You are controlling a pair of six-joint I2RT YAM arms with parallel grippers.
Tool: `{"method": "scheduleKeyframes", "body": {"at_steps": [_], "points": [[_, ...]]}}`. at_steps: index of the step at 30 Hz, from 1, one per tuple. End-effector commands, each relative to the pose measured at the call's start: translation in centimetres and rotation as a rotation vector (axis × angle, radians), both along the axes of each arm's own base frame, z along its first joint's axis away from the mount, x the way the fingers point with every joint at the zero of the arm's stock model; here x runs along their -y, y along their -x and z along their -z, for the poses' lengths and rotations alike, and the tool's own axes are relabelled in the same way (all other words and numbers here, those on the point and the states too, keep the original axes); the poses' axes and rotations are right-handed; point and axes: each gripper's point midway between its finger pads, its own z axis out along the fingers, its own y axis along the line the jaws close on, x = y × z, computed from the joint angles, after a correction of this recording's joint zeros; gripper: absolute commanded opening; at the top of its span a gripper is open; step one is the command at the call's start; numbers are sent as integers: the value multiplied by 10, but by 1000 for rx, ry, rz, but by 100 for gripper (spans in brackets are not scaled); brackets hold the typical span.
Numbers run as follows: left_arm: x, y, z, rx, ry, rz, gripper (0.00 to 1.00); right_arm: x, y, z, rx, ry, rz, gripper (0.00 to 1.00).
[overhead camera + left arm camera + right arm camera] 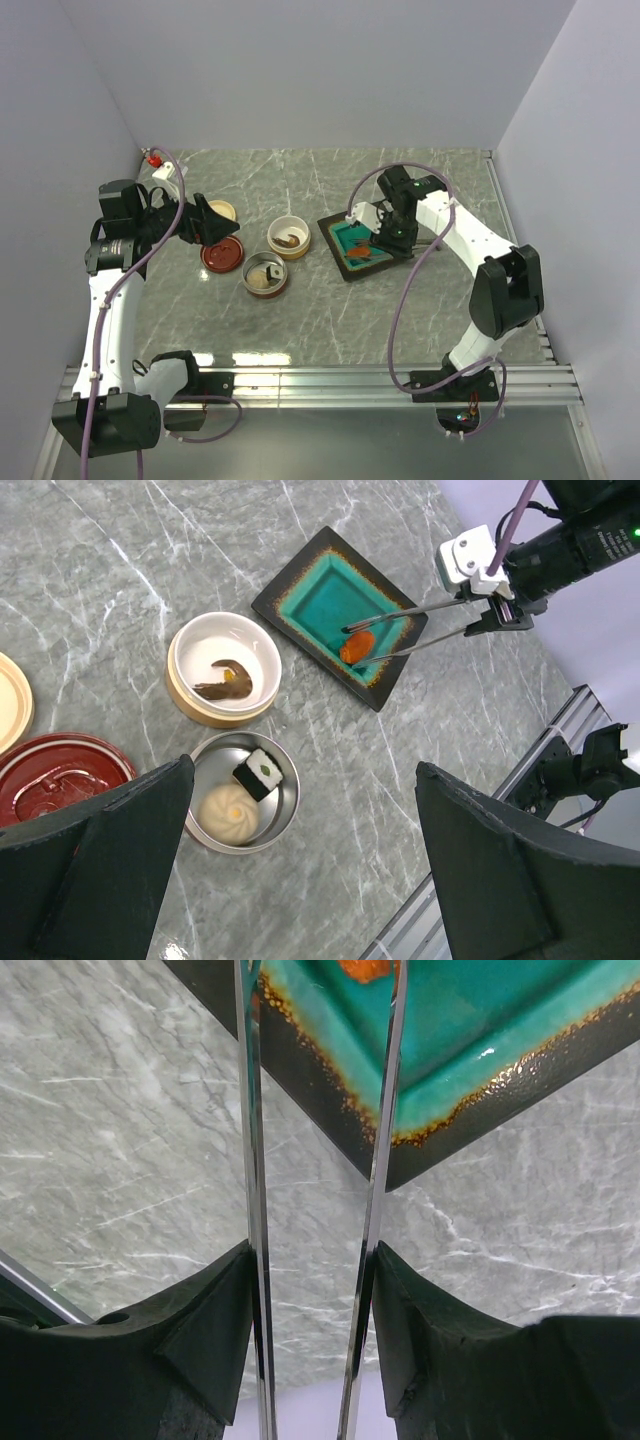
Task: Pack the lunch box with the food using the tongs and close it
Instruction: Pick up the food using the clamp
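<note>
Squarely inside right tool [312,1260], the tongs [249,1110].

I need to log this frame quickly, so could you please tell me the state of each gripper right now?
Left gripper: open, holding nothing.
Right gripper: closed on the tongs, whose tips straddle the orange-red piece on the teal tray.

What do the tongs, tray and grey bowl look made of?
Tongs: polished metal, with mirror-bright thin arms. Tray: probably glazed ceramic, glossy teal with a speckled dark rim. Grey bowl: likely stainless steel, going by its dull silvery sheen.
</note>
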Motion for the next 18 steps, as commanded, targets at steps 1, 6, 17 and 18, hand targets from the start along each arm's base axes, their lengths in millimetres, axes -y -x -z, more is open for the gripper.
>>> {"method": "scheduleKeyframes", "body": {"at_steps": [1,6,17,18], "points": [[2,0,-15,54,10,17,98,6,-12,-11,38,5,15,54],[2,0,-15,54,12,18,98,10,-18,-9,41,8,31,53],[2,1,-17,62,11,18,98,-2,-7,-27,-12,-69,33,37],[2,1,-17,60,11,18,98,-5,-9,-35,5,-86,39,36]]}}
